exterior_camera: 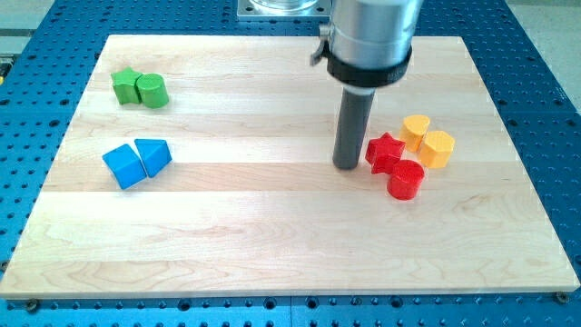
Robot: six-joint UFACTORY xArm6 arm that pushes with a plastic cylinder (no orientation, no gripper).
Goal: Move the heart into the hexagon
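Observation:
The yellow hexagon (438,149) lies at the view's right, touching the yellow heart (416,132), which sits just up and left of it. My tip (346,166) stands on the board left of this group, close beside the red star (385,152). The red star lies between my tip and the two yellow blocks. The rod rises from the tip into the wide grey arm body at the view's top.
A red cylinder (406,180) lies just below the red star and the heart. A blue cube (123,166) and blue triangle (153,155) lie at the view's left. A green star (125,86) and green cylinder (152,90) lie at top left. The wooden board (272,245) ends in blue perforated table.

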